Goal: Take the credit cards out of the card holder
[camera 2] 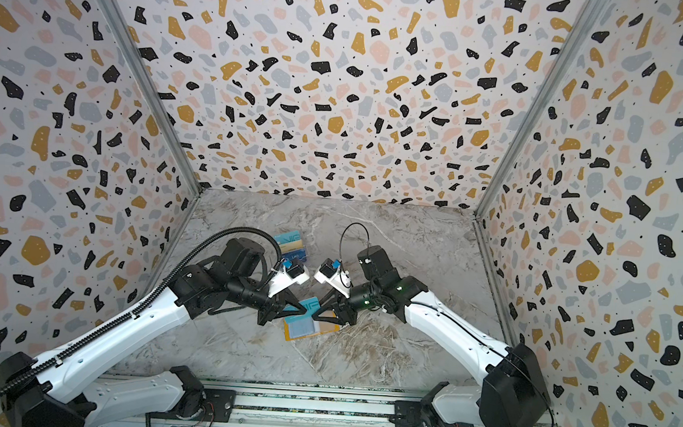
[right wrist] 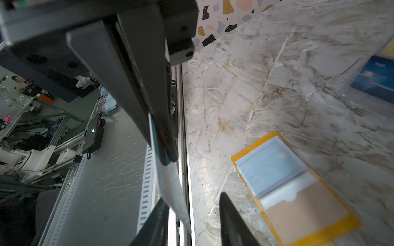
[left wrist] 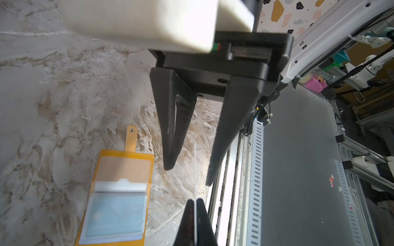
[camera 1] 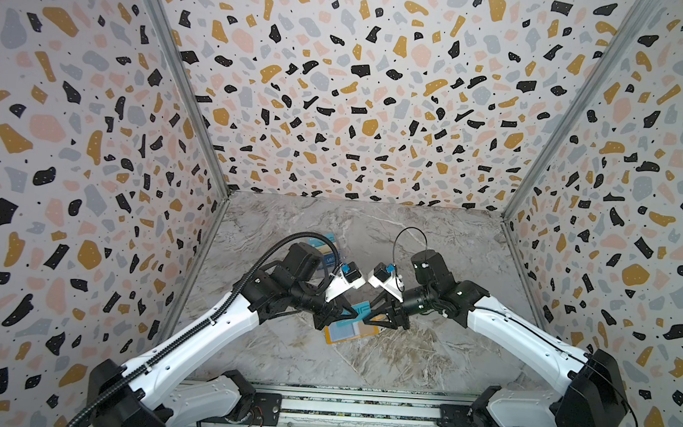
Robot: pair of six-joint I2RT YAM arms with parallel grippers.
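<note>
Left wrist view looks down the left pincer (left wrist: 194,202), whose two black fingers are pressed together on the edge of the teal card (left wrist: 195,181), seen here only as a thin pale line. Facing it, the right pincer (left wrist: 189,174) has its fingers spread, one on each side of the card's other end (whether either finger brushes the card cannot be told).

The right wrist view agrees. The right pincer (right wrist: 191,200) has a wide gap between its fingertips, and the teal card (right wrist: 170,187) runs through that gap into the clamped tips of the left pincer (right wrist: 168,159).

In both top views the arms meet nose to nose over the middle of the marble desk (camera 1: 433,247). The left pincer (camera 1: 350,313) and right pincer (camera 1: 367,318) have the teal card (camera 1: 361,310) (camera 2: 308,305) between them, lifted clear of the surface and showing its "VIP" lettering.

The card holder (camera 1: 347,331) (camera 2: 305,328) lies open and flat on the desk, just nearer the arm bases than the raised card. Its snap tab (left wrist: 131,136) is stretched out. A pale blue rectangle shows through its clear sleeve (left wrist: 115,213).

Farther back on the left arm's side, a clear plastic box (camera 2: 293,246) holds a blue card (right wrist: 375,78) marked "logo".
</note>
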